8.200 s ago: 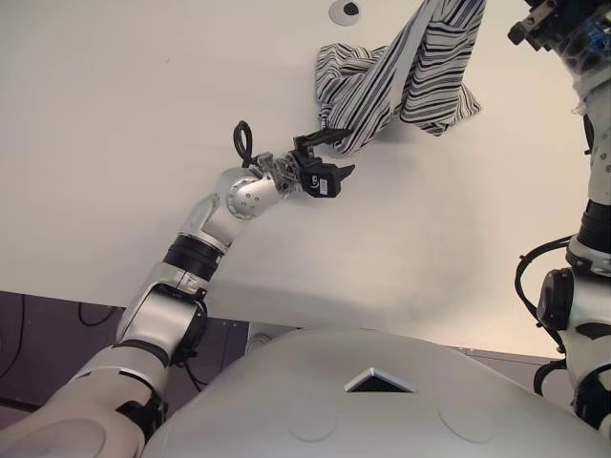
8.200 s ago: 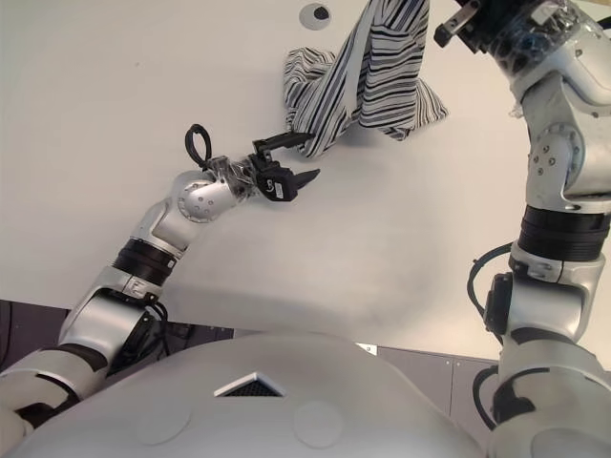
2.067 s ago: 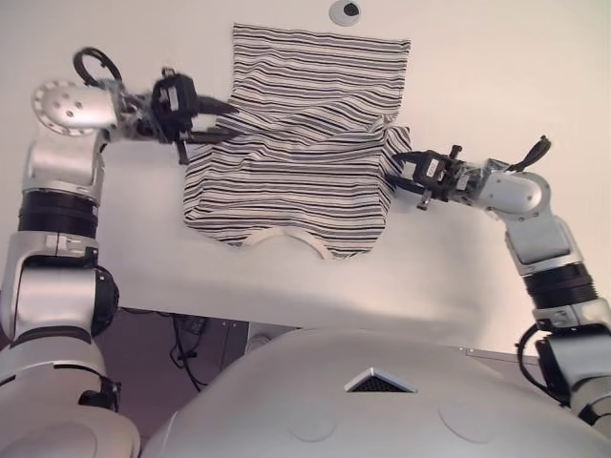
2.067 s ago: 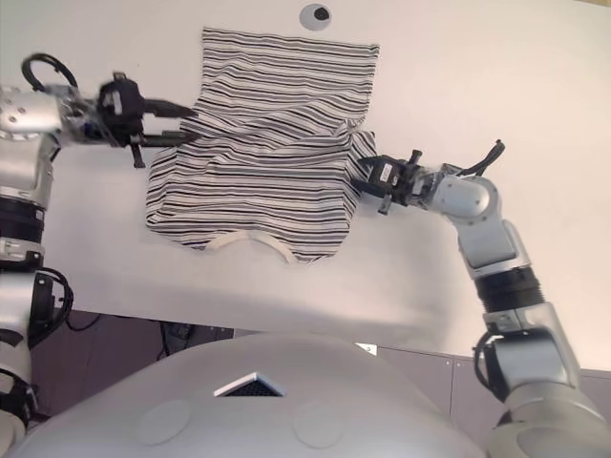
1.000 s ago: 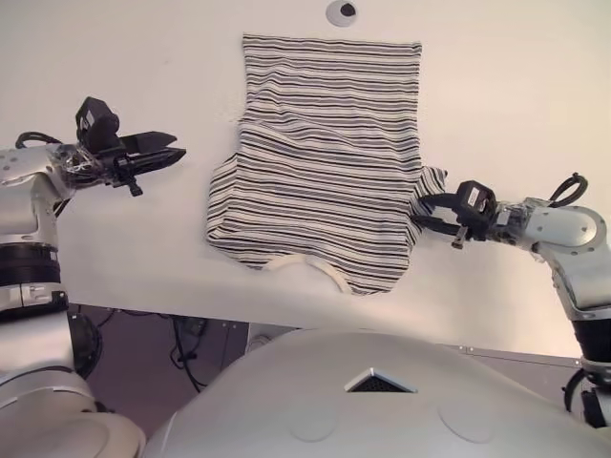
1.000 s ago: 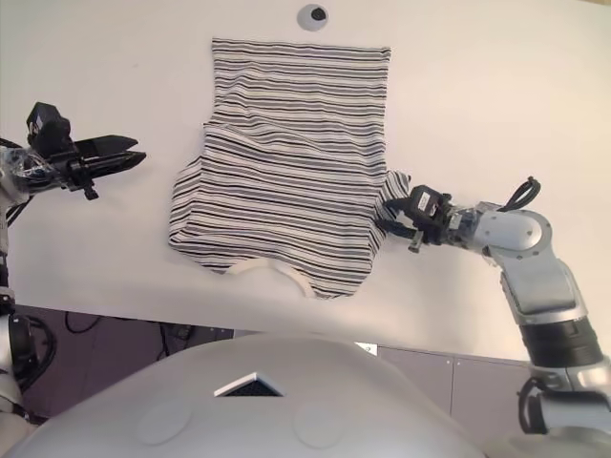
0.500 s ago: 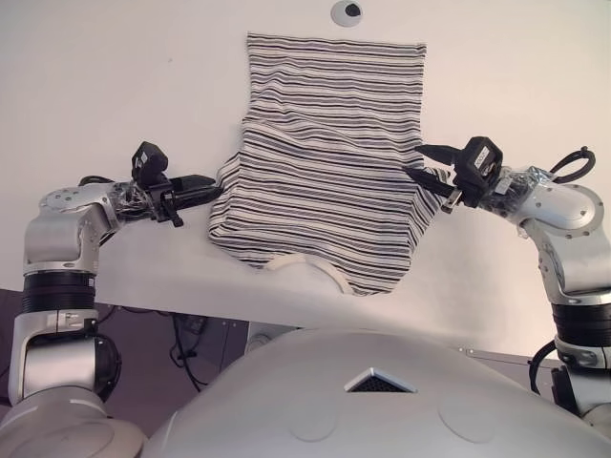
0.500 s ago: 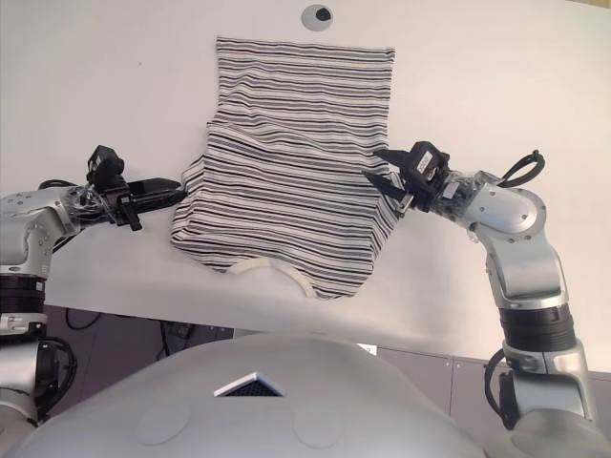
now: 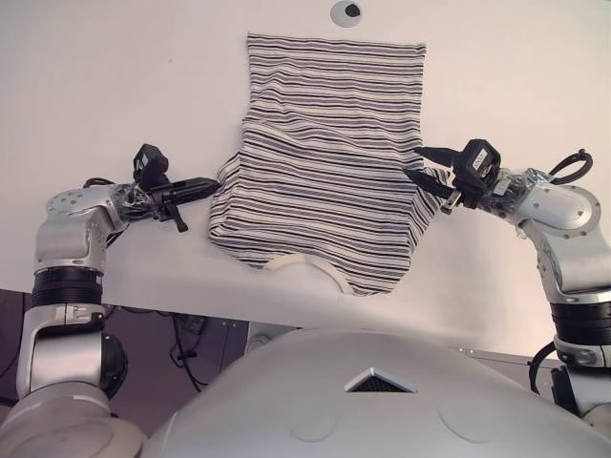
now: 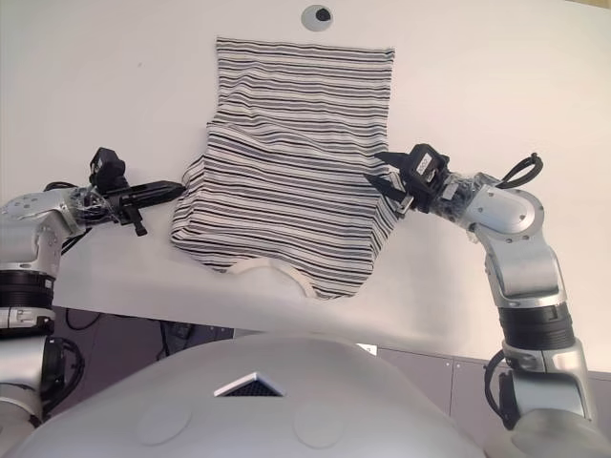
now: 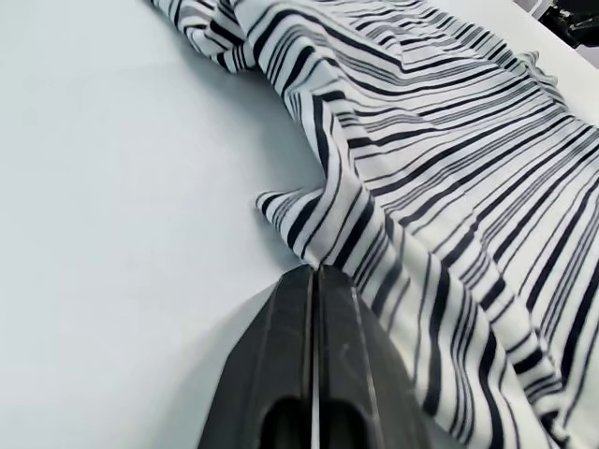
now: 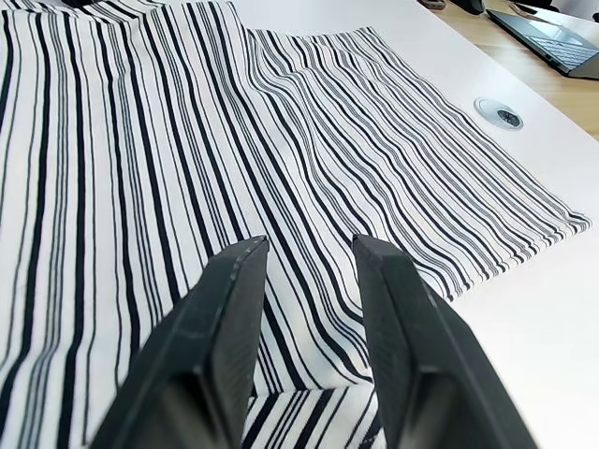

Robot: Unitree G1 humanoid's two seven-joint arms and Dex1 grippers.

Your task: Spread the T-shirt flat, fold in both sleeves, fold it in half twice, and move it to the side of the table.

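The black-and-white striped T-shirt (image 9: 325,143) lies on the white table (image 9: 115,86), collar toward the front edge and hem at the far side. My left gripper (image 9: 212,181) is shut, low on the table, its tip touching the bunched left sleeve edge (image 11: 309,220). My right gripper (image 9: 412,161) hovers open over the shirt's right side, its fingers (image 12: 234,281) apart above the stripes with nothing between them. The right sleeve sticks out at the shirt's right side.
A round cable hole (image 9: 346,11) sits in the table just beyond the hem. The table's front edge (image 9: 143,310) runs close under the collar. White tabletop stretches to both sides. A laptop (image 12: 552,23) rests on a wooden desk behind.
Earlier my right gripper came down to the shirt's right side and opened. My left gripper came in from the left to the left sleeve edge.
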